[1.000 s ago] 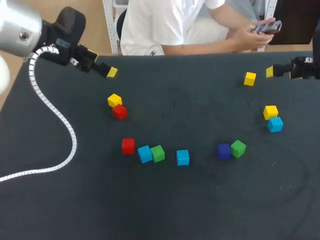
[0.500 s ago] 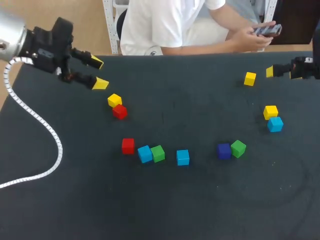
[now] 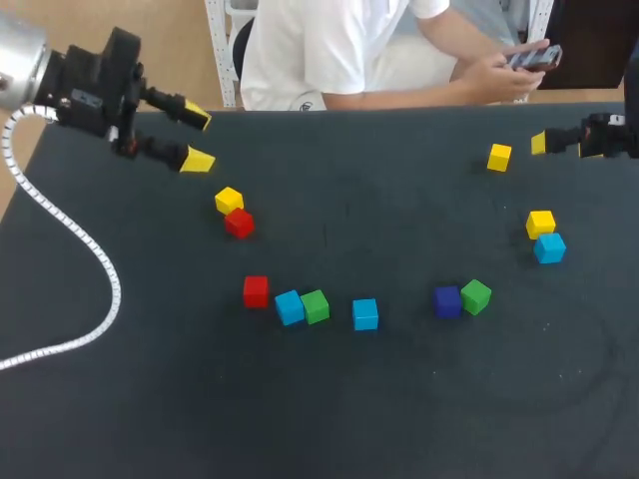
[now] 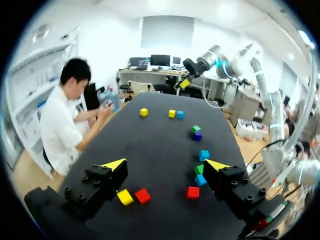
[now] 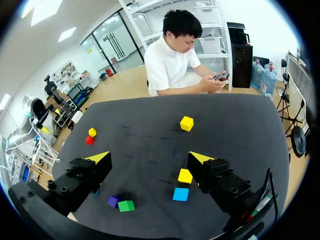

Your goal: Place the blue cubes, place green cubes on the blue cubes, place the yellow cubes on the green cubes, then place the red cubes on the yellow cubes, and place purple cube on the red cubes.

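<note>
Cubes lie scattered on the black table [image 3: 329, 419]. A yellow cube [image 3: 229, 200] touches a red cube [image 3: 239, 223] near my left gripper [image 3: 198, 139], which hovers open and empty behind them at the far left. In the front row are a red cube [image 3: 256, 290], a blue cube [image 3: 290, 306] against a green cube [image 3: 316, 305], a blue cube [image 3: 365, 313], and a purple cube [image 3: 447, 300] beside a green cube [image 3: 476, 296]. At the right lie a yellow cube [image 3: 540, 223], a blue cube [image 3: 549, 247] and a yellow cube [image 3: 499, 157]. My right gripper [image 5: 149, 157] is open and empty at the far right edge.
My left arm's white cable [image 3: 95, 259] loops over the table's left part. A seated person is at the far edge, hands off the table. In the left wrist view the yellow cube [image 4: 125, 197] and red cube [image 4: 143, 195] lie just under the open left gripper [image 4: 166, 165].
My left gripper has turned and drawn back a little to the left, its two yellow tips now showing apart. The right arm and the cubes have not moved.
</note>
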Available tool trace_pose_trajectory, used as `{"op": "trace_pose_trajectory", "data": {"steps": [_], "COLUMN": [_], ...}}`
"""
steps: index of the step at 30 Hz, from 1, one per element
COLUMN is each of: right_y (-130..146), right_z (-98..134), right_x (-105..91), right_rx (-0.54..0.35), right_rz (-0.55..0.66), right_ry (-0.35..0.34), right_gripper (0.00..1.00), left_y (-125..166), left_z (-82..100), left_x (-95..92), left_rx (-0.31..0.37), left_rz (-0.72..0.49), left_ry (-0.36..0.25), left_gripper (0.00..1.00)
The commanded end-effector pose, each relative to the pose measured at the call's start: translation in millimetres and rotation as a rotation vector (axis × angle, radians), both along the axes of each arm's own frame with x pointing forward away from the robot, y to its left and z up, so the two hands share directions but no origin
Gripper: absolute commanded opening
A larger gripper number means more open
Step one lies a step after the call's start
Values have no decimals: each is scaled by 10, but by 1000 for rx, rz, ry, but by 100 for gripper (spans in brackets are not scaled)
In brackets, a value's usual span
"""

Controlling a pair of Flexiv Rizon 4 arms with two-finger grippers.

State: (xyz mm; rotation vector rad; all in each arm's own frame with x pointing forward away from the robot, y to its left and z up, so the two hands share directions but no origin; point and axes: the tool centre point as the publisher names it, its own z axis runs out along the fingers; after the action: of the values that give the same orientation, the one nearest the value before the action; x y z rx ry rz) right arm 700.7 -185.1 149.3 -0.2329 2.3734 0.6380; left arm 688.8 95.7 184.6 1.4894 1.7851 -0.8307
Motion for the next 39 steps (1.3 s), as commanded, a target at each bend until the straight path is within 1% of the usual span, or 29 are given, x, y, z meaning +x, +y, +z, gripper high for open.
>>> {"op": "trace_pose_trajectory", "data": {"steps": [1,3,5,7,8,10,12,13,15,16,17,18,19,20,22,23,24,29,31,33,35,39], "right_y": [3,3,3,3,3,3,3,3,3,3,3,3,3,3,3,3,3,3,3,3,3,3], "right_z": [3,3,3,3,3,3,3,3,3,3,3,3,3,3,3,3,3,3,3,3,3,3], "right_x": [-4,-4,-4,-4,-4,-4,-4,-4,-4,-4,-4,-4,-4,-4,-4,-4,-4,-4,-4,-4,-4,-4], "right_rx": [-1,-1,-1,-1,-1,-1,-1,-1,-1,-1,-1,-1,-1,-1,-1,-1,-1,-1,-1,-1,-1,-1], "right_rz": [-2,-2,-2,-2,-2,-2,-2,-2,-2,-2,-2,-2,-2,-2,-2,-2,-2,-2,-2,-2,-2,-2], "right_ry": [0,0,0,0,0,0,0,0,0,0,0,0,0,0,0,0,0,0,0,0,0,0], "right_gripper": [100,100,100,100,100,100,100,100,100,100,100,100,100,100,100,100,100,100,100,100,100,100], "left_y": [-372,-536,-675,-758,-769,-799,-784,-765,-700,-670,-637,-611,-588,-580,-569,-560,-565,-654,-669,-659,-652,-623], "left_z": [149,168,125,52,15,-86,-212,-288,-458,-537,-608,-666,-713,-743,-791,-809,-823,-832,-834,-832,-830,-845], "left_x": [-121,-202,-290,-378,-414,-489,-541,-556,-564,-563,-559,-552,-542,-535,-504,-479,-452,-288,-241,-207,-192,-167], "left_rx": [234,266,355,449,459,465,416,422,412,439,447,455,477,477,488,471,469,462,472,459,447,394], "left_rz": [-141,-206,-275,-310,-311,-350,-352,-351,-332,-320,-306,-298,-289,-280,-258,-234,-220,-168,-147,-115,-85,-41], "left_ry": [-91,-91,-48,-9,-2,23,59,77,148,173,206,224,229,237,223,222,216,160,139,113,104,105], "left_gripper": [100,100,100,100,100,100,100,100,100,100,100,100,100,100,100,100,100,100,100,100,100,100]}}
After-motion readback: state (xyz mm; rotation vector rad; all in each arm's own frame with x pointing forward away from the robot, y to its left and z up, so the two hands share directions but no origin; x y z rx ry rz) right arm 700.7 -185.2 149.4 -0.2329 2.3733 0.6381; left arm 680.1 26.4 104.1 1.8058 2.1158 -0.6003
